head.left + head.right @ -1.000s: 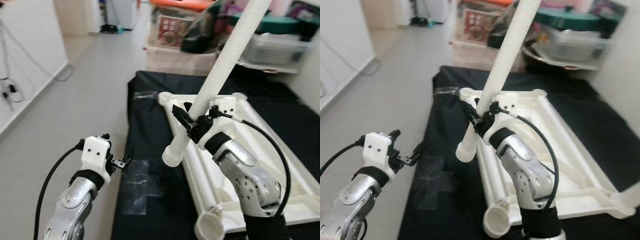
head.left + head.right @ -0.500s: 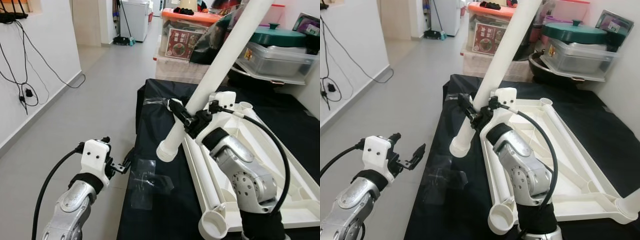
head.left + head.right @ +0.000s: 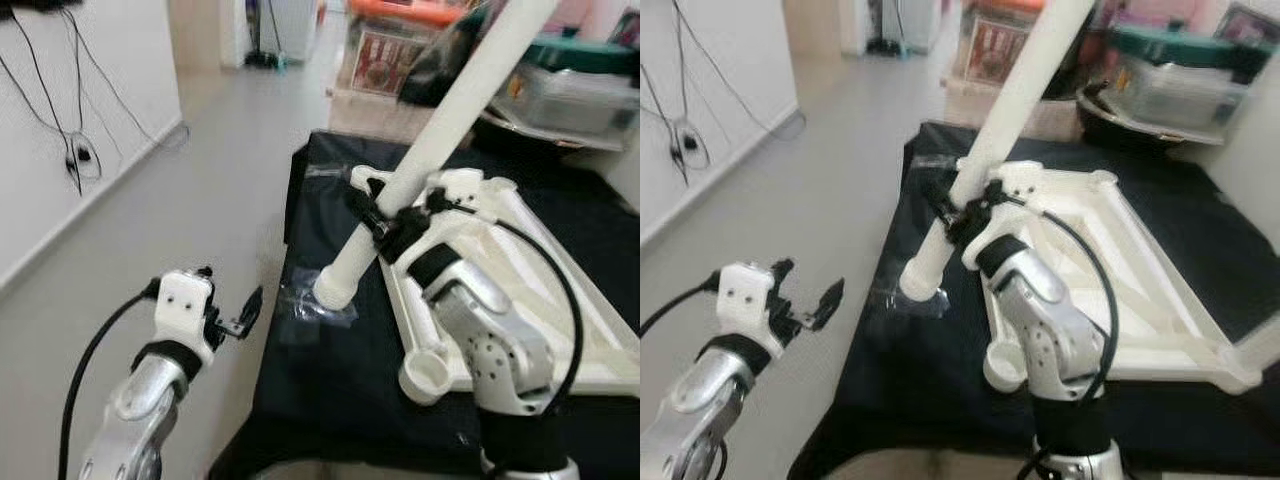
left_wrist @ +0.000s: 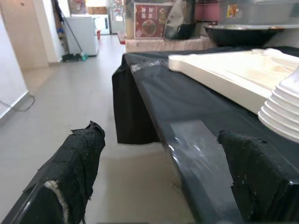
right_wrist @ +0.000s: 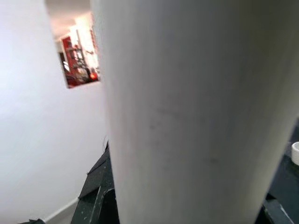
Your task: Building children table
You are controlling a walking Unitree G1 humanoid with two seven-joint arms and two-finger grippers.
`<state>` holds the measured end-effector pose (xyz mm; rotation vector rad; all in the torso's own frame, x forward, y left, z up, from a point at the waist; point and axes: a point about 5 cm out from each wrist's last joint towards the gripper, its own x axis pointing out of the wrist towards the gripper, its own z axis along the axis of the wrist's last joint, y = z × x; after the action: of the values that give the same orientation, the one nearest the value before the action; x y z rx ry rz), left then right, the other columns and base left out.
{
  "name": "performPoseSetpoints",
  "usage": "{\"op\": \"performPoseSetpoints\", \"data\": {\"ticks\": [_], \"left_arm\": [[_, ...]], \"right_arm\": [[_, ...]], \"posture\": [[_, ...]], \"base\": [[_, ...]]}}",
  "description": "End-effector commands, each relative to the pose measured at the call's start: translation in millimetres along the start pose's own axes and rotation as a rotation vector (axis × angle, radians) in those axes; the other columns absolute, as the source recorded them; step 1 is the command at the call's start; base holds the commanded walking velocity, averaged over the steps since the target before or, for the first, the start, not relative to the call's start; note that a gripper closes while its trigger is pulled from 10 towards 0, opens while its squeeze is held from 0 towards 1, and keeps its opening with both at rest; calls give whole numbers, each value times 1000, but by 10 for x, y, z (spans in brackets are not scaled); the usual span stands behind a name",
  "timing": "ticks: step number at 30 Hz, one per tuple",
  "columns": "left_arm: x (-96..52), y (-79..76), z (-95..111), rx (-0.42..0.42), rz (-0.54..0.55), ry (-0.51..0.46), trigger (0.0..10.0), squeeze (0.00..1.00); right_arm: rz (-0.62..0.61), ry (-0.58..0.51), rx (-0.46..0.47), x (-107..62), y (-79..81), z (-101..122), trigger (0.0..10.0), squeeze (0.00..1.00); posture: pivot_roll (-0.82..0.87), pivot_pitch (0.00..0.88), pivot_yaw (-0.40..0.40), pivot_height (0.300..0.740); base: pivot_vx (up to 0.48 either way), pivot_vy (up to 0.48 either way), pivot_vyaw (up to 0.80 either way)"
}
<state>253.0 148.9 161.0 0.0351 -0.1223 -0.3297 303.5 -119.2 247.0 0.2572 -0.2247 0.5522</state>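
A long white table leg [image 3: 440, 140] slants up from lower left to upper right, and my right gripper [image 3: 378, 224] is shut on it near its lower, threaded end [image 3: 330, 290]. In the right wrist view the table leg [image 5: 196, 112] is very close. The upturned white tabletop [image 3: 520, 300] lies on the black-covered platform [image 3: 330, 390], with a round leg socket [image 3: 428, 375] at its near corner. My left gripper [image 3: 245, 312] is open over the floor, just left of the platform's edge. Its black fingertips [image 4: 77, 163] hold nothing.
Clear tape is stuck on the black cover below the leg's end. Storage boxes and a lidded tub [image 3: 570, 90] stand behind the platform. Grey floor [image 3: 180, 220] stretches to the left, with a white wall and hanging cables [image 3: 70, 150].
The camera has moved, so the whole scene shifted and now looks blurred. My right gripper keeps its hold on the leg, and my left gripper stays open beside the platform.
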Motion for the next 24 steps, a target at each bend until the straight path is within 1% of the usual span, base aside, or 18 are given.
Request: {"op": "performPoseSetpoints", "data": {"ticks": [1, 4, 6, 12, 14, 24], "left_arm": [[7, -26, 5, -22, -7, -5, 10000, 0], [9, -21, 9, -28, -3, -7, 10000, 0], [13, -10, -8, -32, 2, 2, 10000, 0], [19, 20, -23, -61, 17, 11, 10000, 0], [21, 28, -24, -61, 17, 14, 10000, 0], [36, 29, -27, -74, 16, 14, 10000, 0]], "right_arm": [[-9, -30, -12, -12, -33, 62, 10000, 0], [-14, -28, -12, -8, -44, 61, 10000, 0], [-28, -26, -14, -5, -67, 61, 10000, 0], [-50, -21, -18, -4, -96, 58, 10000, 0], [-52, -23, -18, -4, -98, 58, 10000, 0], [-52, -20, -34, -10, -101, 44, 10000, 0]], "posture": [[88, 0, -111, 740], [88, 0, -111, 740], [88, 0, -111, 740], [83, 0, -110, 740], [83, 0, -110, 740], [79, 0, -108, 740]], "base": [[0, 0, 0], [0, 0, 0], [0, 0, -500], [0, 0, -788], [0, 322, -556], [0, 480, 0]]}}
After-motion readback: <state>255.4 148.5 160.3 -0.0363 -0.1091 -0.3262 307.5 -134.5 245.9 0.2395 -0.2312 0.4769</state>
